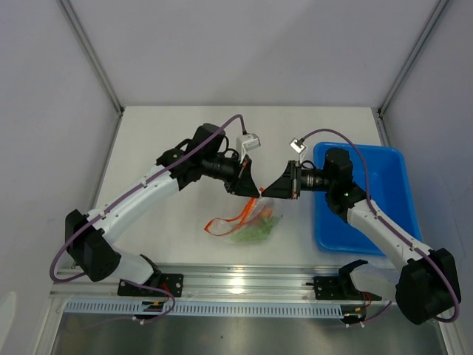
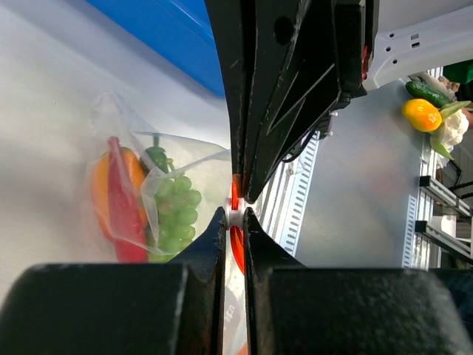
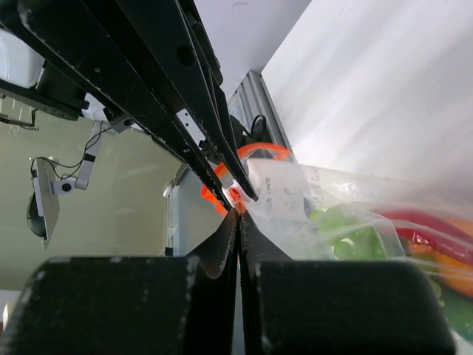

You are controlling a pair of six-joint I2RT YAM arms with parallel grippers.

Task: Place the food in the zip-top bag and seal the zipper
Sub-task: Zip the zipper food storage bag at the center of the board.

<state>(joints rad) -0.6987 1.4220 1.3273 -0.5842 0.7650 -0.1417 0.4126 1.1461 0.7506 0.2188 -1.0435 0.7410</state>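
Sealing step in progress: food (image 2: 166, 200) already sitting inside zip-top bag (image 1: 257, 228), which is held up over mid-table. Left gripper (image 1: 249, 186) and right gripper (image 1: 276, 186) are both pinching zipper (image 2: 236, 248), tips nearly meeting. Next move prob. needs steady pinch while sliding along strip.

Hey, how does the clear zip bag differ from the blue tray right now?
The zip-top bag is clear and crinkly; the blue tray is opaque and looks rigid. The bag holds the food, grapes included; the tray's visible part shows nothing inside. The left claw and right claw both pinch the bag's orange zipper; neither grips the tray. The tray is on the white table; the bag is held up above the table.
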